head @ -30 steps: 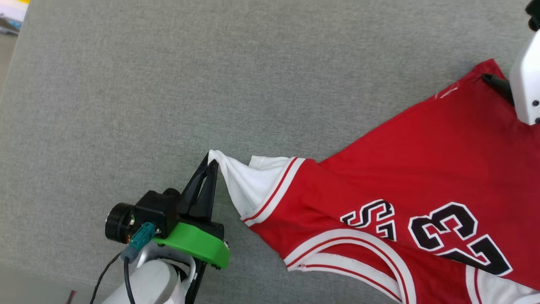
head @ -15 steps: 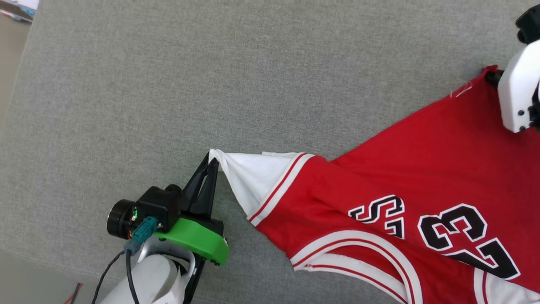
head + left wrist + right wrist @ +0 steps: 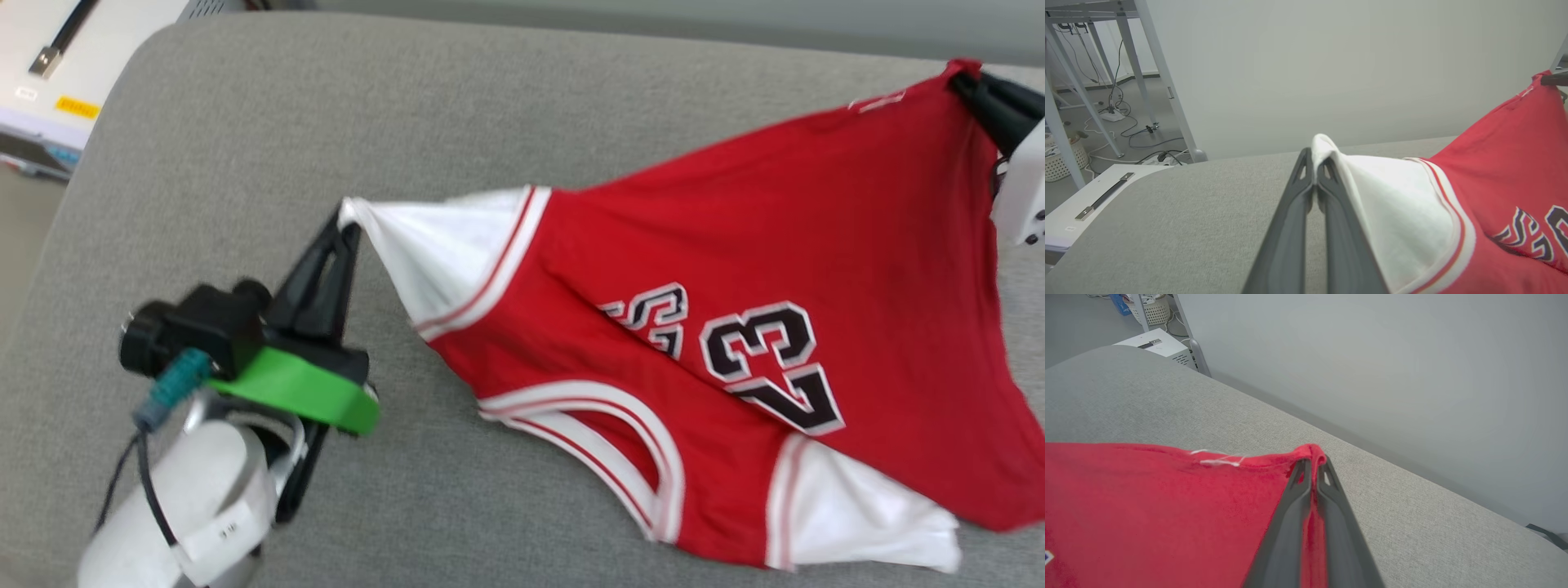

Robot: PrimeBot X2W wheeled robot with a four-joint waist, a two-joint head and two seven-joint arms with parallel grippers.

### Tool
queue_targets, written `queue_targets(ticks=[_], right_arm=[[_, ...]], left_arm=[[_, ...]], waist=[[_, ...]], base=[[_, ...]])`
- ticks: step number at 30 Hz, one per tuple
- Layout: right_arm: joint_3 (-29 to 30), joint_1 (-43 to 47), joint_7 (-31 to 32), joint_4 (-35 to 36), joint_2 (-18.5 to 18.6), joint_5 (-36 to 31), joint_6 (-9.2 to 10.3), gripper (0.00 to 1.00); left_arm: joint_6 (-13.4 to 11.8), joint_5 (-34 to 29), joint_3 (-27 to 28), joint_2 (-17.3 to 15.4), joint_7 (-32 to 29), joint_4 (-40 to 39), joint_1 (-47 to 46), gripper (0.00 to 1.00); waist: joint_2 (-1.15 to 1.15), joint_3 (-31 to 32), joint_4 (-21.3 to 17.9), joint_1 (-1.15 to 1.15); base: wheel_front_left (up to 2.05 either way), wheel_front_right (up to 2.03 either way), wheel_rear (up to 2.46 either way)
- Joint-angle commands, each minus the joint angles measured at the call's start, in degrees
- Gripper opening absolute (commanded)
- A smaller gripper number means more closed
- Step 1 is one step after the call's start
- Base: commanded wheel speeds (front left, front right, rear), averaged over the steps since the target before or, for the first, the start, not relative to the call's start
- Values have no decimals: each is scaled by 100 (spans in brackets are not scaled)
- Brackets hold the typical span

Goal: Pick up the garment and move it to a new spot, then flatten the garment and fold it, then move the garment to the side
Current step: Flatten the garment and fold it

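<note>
- Head view: my left fingers (image 3: pixel 344 233) are pinched shut on the white sleeve tip of the shirt (image 3: pixel 735 245). My right fingers (image 3: pixel 971 88) are clamped on a red hem corner at the upper right. The shirt is stretched between them over the grey cushion (image 3: pixel 245 122).
- Left wrist view: the left fingers (image 3: pixel 1310 169) are pressed together, with white sleeve cloth caught at their tips.
- Right wrist view: the right fingers (image 3: pixel 1308 475) are closed on the red corner of the shirt (image 3: pixel 1147 498), near a small white mark.
</note>
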State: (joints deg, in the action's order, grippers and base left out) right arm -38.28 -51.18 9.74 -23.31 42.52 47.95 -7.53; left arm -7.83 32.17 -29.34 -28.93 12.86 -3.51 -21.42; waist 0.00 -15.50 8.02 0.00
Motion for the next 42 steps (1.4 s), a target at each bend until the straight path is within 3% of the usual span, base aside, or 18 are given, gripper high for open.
queue_targets(ticks=[1, 7, 13, 20, 29, 35, 42], right_arm=[[77, 80, -124, 112, 45, 71, 4, 0], [645, -33, -428, 629, 109, -104, 4, 0], [1324, -676, -337, 962, -141, -455, 4, 0], [1851, -2330, -102, 720, -535, -1307, 4, 0], [1825, -4511, -220, -373, -881, -2089, 4, 0], [1538, -5341, -492, -1054, -986, -2200, 4, 0], [1022, -5287, -910, -1617, -1095, -1926, 4, 0]], left_arm=[[18, 76, 98, -64, -52, -84, -258, 0], [57, 68, 510, -446, -507, -414, -1272, 0], [409, 67, 664, -651, -1101, -403, -2818, 0], [817, 104, 717, -377, -1642, 405, -5199, 0], [1242, -15, 711, 18, -1698, 2050, -7877, 0], [1388, -90, 602, 131, -1426, 2835, -8652, 0], [1481, 4, 362, 157, -1040, 3335, -8314, 0]], waist=[[0, 450, -362, 0], [0, 387, -636, 0], [0, -176, -816, 0], [0, -1157, -855, 0], [0, -1863, -848, 0], [0, -2055, -851, 0], [0, -2104, -848, 0]], base=[[0, 0, 0], [0, 0, 0], [0, 0, 0], [0, 0, 0], [0, 0, 0], [0, 0, 0], [0, 0, 0]])
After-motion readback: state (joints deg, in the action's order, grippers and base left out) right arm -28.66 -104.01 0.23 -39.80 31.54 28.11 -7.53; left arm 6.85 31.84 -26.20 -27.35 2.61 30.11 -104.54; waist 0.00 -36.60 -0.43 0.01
